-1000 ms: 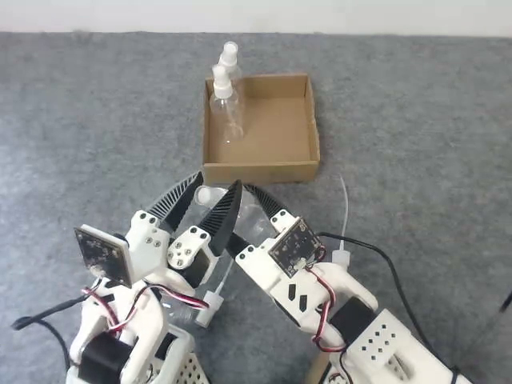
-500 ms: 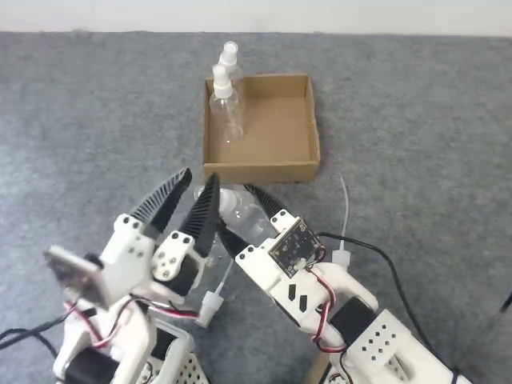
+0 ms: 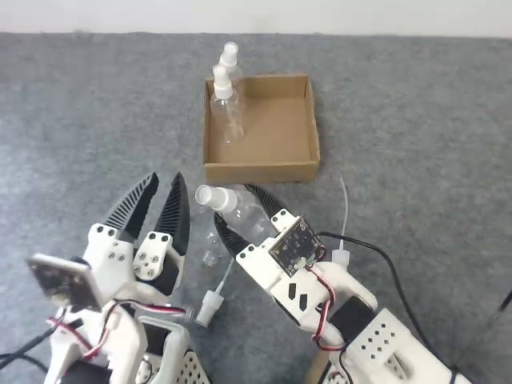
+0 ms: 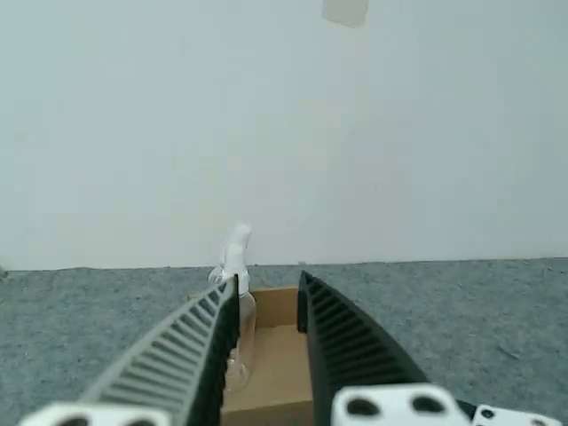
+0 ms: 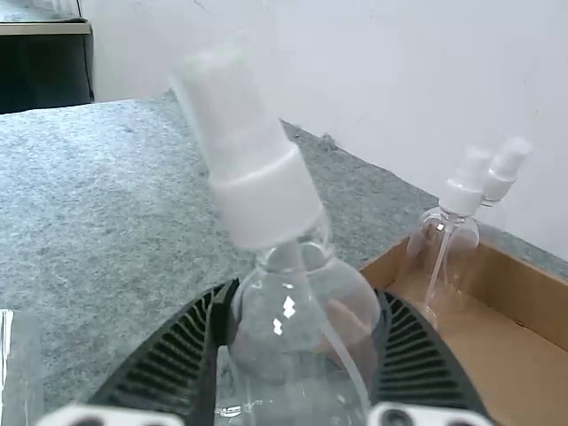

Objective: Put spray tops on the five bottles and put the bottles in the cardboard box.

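Pulled back from the bottle (image 5: 297,306) within the last second: left gripper (image 3: 166,178), now off to the side, fingers slightly parted, holding nothing. Clamped in right gripper (image 3: 232,208), bottle with spray top (image 5: 253,177) fitted. Probably ready for the cardboard box (image 3: 260,170) just ahead.

The bottle (image 5: 302,319) nearest 6 o'clock is clear, glossy plastic, and its spray top (image 5: 248,177) is smooth white plastic. The cardboard box (image 3: 260,170) at 12 o'clock is matt brown card, on a worktop (image 3: 416,120) of rough grey carpet-like cloth.
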